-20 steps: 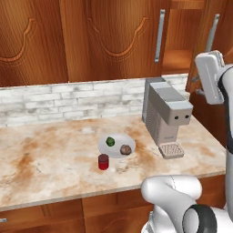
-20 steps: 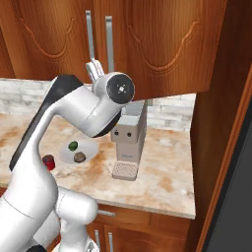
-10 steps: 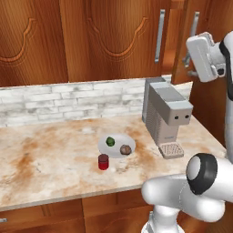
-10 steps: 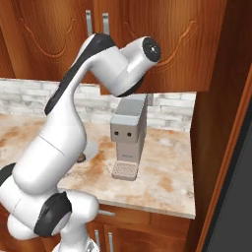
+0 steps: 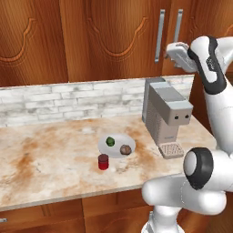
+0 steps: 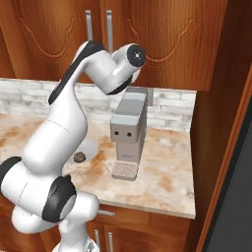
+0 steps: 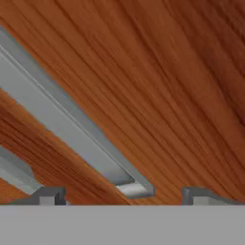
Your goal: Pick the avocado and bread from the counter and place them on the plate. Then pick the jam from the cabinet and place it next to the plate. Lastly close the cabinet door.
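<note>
The white plate (image 5: 116,151) lies on the counter (image 5: 50,154) with the dark green avocado (image 5: 110,141) and the brown bread (image 5: 125,149) on it. The red jam (image 5: 103,161) stands on the counter just left of the plate's front rim. The cabinet door (image 5: 191,18) lies flush with its neighbour. My gripper (image 5: 170,50) is open, up at the door's silver handle (image 5: 176,29). In the hand view the gripper (image 7: 124,196) faces the wood (image 7: 167,72), and the handle's lower end (image 7: 134,189) lies between the spread fingertips (image 7: 48,195).
A grey coffee machine (image 5: 166,116) stands on the counter right of the plate, below my hand. A pale brick backsplash (image 5: 68,98) runs behind. The bread (image 6: 78,157) and coffee machine (image 6: 129,133) also appear beside my arm. A tall dark wooden wall (image 6: 221,98) closes the right.
The right cabinet door has swung in until it is flush with its neighbour. My hand went up and left with it. The jaws went from shut to open.
</note>
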